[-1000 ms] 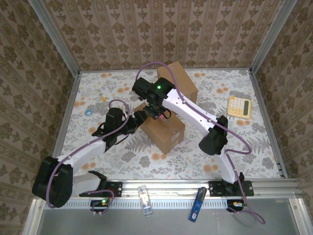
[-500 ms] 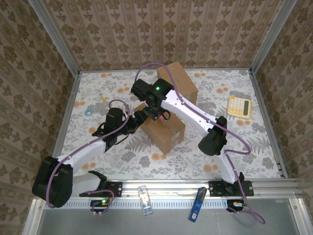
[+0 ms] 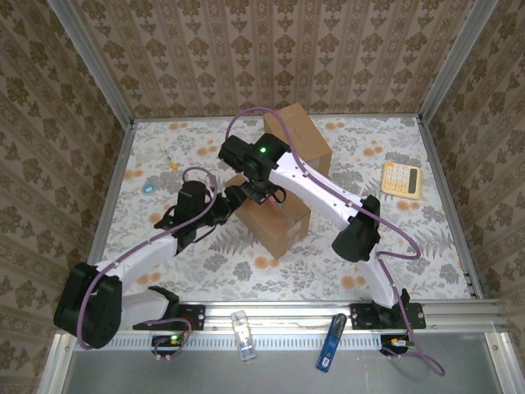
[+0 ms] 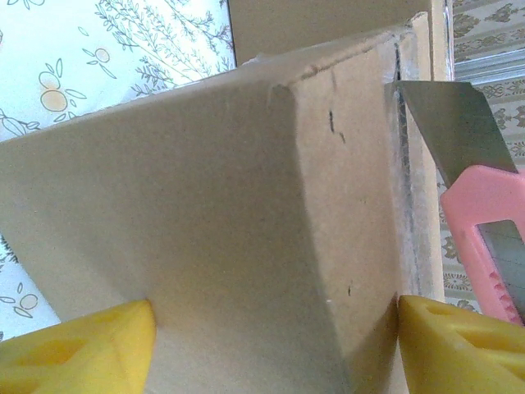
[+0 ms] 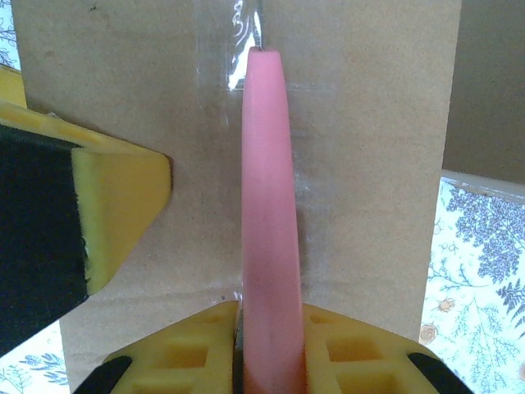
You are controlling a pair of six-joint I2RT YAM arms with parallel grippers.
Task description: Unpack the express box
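robot lab test cell, damask wallpaper walls [image 3: 287, 49], aluminium frame posts [image 3: 91, 61], floral table cover [image 3: 410, 238]

Right fingers [image 5: 193, 353], perhaps, slightly leftward

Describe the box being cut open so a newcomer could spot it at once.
Two brown cardboard boxes stand on the floral table. Take the nearer box, mid-table, in front of the farther box. It alone is clamped by the left gripper, and the right gripper holds a pink utility knife on its taped seam.
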